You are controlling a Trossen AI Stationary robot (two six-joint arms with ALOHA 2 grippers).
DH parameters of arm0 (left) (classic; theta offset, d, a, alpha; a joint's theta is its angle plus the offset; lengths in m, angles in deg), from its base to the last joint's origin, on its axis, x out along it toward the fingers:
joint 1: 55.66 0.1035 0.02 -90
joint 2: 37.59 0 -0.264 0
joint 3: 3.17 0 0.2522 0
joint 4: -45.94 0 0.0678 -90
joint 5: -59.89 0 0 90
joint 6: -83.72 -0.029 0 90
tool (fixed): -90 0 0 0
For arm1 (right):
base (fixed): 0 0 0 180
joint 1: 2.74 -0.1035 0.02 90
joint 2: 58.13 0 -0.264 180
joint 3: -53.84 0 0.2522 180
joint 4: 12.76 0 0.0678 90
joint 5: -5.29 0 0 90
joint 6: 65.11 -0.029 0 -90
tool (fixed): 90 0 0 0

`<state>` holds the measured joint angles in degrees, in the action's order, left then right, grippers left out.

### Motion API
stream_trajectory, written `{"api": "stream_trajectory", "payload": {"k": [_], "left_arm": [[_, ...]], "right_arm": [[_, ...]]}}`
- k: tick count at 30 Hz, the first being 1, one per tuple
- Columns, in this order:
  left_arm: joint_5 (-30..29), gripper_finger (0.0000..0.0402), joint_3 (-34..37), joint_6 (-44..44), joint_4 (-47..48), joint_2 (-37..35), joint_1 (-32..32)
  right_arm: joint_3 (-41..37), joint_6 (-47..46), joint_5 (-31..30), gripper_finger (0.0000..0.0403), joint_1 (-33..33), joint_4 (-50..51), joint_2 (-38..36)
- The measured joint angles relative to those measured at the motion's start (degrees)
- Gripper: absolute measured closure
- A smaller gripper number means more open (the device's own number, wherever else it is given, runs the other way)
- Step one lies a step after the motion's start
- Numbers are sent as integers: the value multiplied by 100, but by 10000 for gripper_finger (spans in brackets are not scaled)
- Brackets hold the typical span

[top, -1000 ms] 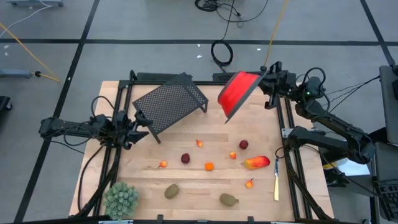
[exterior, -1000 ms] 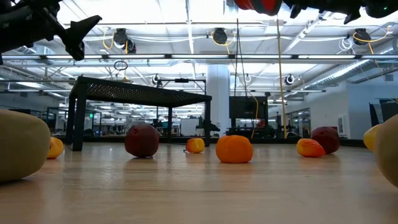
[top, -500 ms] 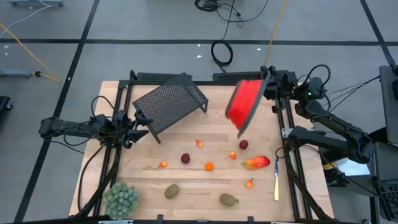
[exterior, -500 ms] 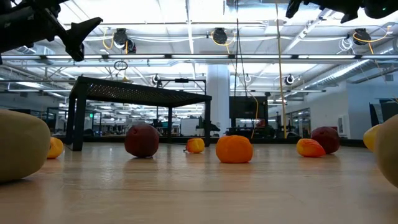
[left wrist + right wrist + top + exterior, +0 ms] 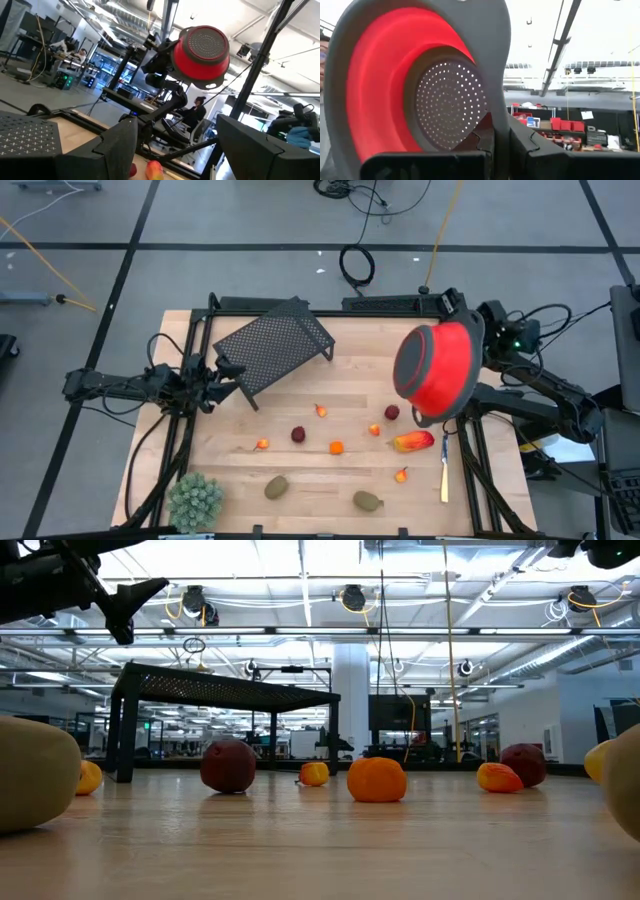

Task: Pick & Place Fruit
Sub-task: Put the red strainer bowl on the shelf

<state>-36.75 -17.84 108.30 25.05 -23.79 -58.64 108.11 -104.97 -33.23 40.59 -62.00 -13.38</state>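
At the left edge of the bench [image 5: 300, 480] we see the left gripper [image 5: 218, 385]. Its arm lies low and reaches inward over the bench, and the fingers are spread and grasp nothing. Just beside it stands a dark mesh rack [image 5: 275, 345], tilted toward the far edge. A pale green spiky plant [image 5: 195, 498] sits at the near left corner.

The fruit [image 5: 336, 447] lies scattered over the middle and near part of the bench. Going left to right, we find a tiny orange bit [image 5: 261, 444], a brownish-green oval [image 5: 276, 487] whose long axis runs roughly along the near edge, a dark red ball [image 5: 298, 434], the round orange piece, a second oval [image 5: 367, 500], another dark red ball [image 5: 392, 412], and the longer red-orange-yellow piece [image 5: 412, 442]. This long one lies nearly parallel to the near edge, with its yellow end pointing to the left.

Over the right side of the bench, the right gripper [image 5: 472, 350] is clenched on the rim of a red colander [image 5: 434, 370]. The arm is raised and bent, and it holds the colander high with the opening turned toward the right. A yellow-handled knife [image 5: 445, 465] lies near the right edge.
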Motion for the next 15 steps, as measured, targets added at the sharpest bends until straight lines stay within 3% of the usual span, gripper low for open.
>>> {"api": "stream_trajectory", "payload": {"k": [7, 15], "left_arm": [[-162, 131, 0, -25, 7, 7, 0], [-736, 131, -1, -225, 10, 8, 0]], "right_arm": [[0, 31, -324, 393, 0, 770, 19], [2, -121, -1274, 393, -206, 2811, 290]]}}
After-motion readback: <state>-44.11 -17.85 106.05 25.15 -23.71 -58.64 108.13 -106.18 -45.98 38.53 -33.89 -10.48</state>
